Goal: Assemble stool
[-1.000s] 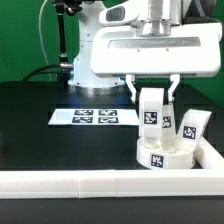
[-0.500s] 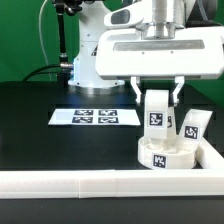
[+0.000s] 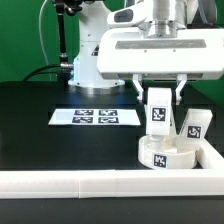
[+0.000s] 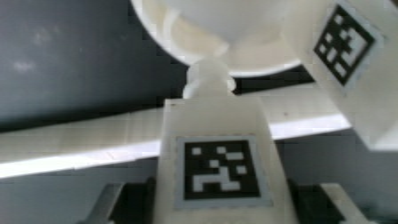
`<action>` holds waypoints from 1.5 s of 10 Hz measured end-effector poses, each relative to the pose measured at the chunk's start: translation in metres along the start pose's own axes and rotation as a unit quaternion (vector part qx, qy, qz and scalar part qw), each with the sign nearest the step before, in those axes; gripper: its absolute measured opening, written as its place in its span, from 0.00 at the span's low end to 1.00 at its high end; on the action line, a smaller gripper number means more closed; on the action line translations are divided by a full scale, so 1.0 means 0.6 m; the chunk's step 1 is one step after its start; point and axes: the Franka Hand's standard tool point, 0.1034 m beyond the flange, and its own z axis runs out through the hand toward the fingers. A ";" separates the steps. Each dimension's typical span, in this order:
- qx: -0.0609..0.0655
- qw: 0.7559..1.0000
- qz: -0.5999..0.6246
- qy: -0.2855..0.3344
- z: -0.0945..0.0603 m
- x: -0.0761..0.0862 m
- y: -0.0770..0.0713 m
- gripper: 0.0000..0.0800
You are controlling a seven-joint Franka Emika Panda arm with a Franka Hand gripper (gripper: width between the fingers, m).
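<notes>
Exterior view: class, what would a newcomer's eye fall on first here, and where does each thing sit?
The gripper is shut on a white tagged leg, held upright over the round seat at the exterior view's right. A second leg stands on the seat, further right. The marker board lies flat on the black table, toward the left.
</notes>
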 end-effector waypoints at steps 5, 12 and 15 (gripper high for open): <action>0.003 1.000 -0.007 -0.002 -0.005 -0.007 -0.009 0.42; -0.002 1.000 -0.019 -0.009 -0.003 -0.034 0.002 0.42; -0.002 1.000 -0.008 -0.010 -0.006 -0.041 -0.007 0.42</action>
